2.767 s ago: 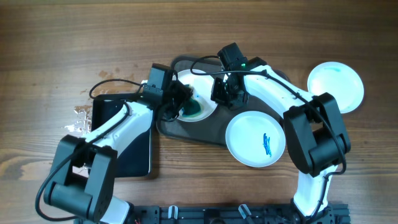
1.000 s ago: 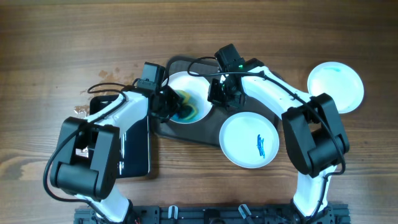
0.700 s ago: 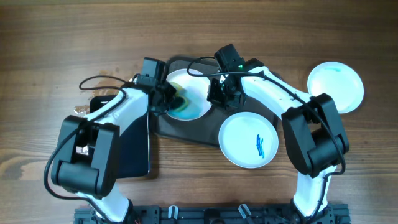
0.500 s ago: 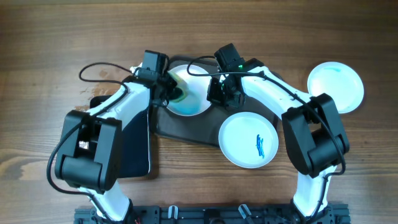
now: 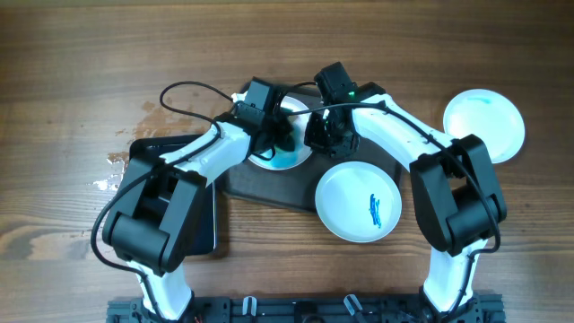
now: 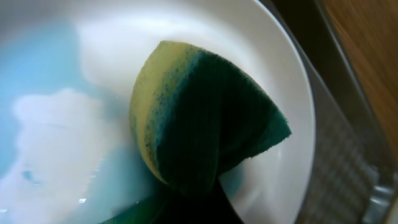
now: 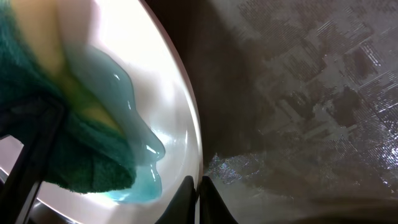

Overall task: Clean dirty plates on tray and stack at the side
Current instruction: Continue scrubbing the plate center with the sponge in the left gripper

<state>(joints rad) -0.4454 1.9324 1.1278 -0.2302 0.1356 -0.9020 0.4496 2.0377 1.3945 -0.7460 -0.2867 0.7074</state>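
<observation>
Now left fingers (image 6: 198, 210) clamp sponge (image 6: 205, 118); right fingers (image 7: 216, 208) pinch plate (image 7: 166, 74) rim.

3 plates (image 5: 484, 126) (image 5: 359, 202) (image 5: 285, 160), 1 grey tray (image 5: 269, 186), 1 black tray (image 5: 207, 226), 1 sponge (image 6: 205, 124), 2 arms (image 5: 184, 169) (image 5: 404, 127)

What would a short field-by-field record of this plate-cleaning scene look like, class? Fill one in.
Left gripper: shut on sponge, pressed on wet plate
Right gripper: pinching wet plate's rim
Tray: under wet plate
Scribbled plate: blue mark, overlapping tray's edge
Third plate: on table, far right
</observation>
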